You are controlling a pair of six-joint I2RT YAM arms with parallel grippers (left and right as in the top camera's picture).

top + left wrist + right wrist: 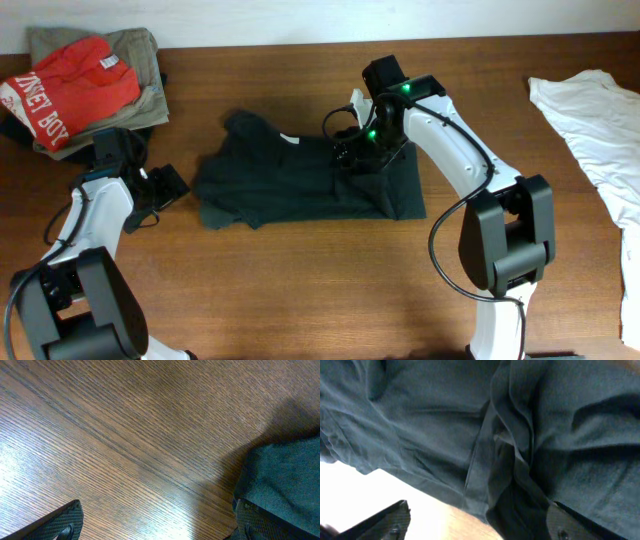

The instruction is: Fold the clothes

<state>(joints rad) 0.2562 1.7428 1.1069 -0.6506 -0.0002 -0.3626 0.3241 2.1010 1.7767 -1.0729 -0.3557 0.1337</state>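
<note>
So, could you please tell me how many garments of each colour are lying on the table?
Black: 2, the T-shirt in the middle and one under the khaki piece
Red: 1, the printed shirt at the far left
Khaki: 1, the folded piece under the red one, as far as can be told
White: 1, the garment at the right edge
Total: 5

Black T-shirt [290, 185], loosely folded into a rumpled, roughly rectangular bundle, lay flat near the centre of the wooden table [300, 290] (small white neck tag [290, 139] showing at its far edge); creases crossed its right half.
</note>
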